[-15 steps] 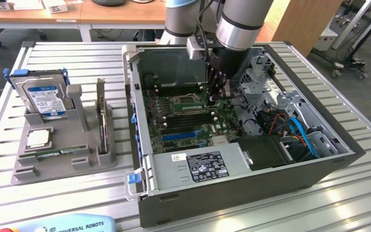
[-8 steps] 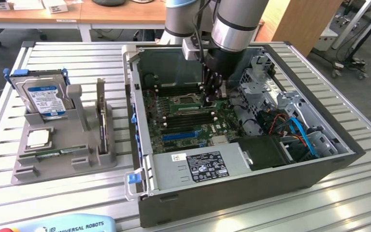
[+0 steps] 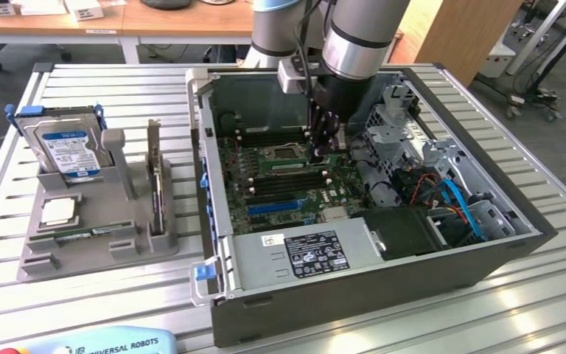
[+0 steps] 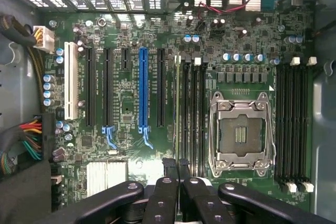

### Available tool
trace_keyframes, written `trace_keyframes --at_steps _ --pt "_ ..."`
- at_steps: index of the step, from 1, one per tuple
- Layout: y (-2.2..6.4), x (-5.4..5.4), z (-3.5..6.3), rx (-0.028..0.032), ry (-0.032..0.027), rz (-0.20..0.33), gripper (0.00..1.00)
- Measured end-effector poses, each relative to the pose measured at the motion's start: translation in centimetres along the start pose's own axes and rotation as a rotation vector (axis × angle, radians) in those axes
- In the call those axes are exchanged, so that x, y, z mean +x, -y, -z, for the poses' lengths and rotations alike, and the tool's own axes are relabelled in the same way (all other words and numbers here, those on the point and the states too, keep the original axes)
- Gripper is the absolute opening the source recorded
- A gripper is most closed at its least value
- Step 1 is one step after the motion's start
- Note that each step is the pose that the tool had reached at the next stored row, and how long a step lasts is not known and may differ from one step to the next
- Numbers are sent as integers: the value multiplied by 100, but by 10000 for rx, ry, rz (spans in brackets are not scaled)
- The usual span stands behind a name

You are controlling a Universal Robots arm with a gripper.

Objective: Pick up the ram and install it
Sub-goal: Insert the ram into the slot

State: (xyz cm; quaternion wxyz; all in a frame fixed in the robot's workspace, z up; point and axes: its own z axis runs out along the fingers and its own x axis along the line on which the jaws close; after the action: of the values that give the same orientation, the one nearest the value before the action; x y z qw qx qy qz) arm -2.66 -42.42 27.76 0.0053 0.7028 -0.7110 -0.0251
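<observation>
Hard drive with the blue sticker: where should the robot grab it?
By its top edge, coming straight down. The hard drive stands upright in the gray holder, so its bottom is tucked in and the top sticks out.

A big robot arm (image 3: 362,37) is reaching down into an open computer box (image 3: 362,302). Its gripper (image 3: 324,147) is hanging just over the green board (image 3: 268,188) inside, beside the long black slots, with its fingers pinching close together. The computer box is sitting on a table (image 3: 529,310) made of metal strips. On the exterior view's left, a gray holder (image 3: 96,254) is resting on the table. A silver drive (image 3: 67,147) with a blue label is standing up in it, and a thin card (image 3: 154,177) is standing next to the drive.
</observation>
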Motion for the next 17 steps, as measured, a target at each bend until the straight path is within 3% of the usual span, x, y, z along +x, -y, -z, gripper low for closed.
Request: trace_keyframes --at_steps 17 --pt "2 1 -35 0 12 12 11"
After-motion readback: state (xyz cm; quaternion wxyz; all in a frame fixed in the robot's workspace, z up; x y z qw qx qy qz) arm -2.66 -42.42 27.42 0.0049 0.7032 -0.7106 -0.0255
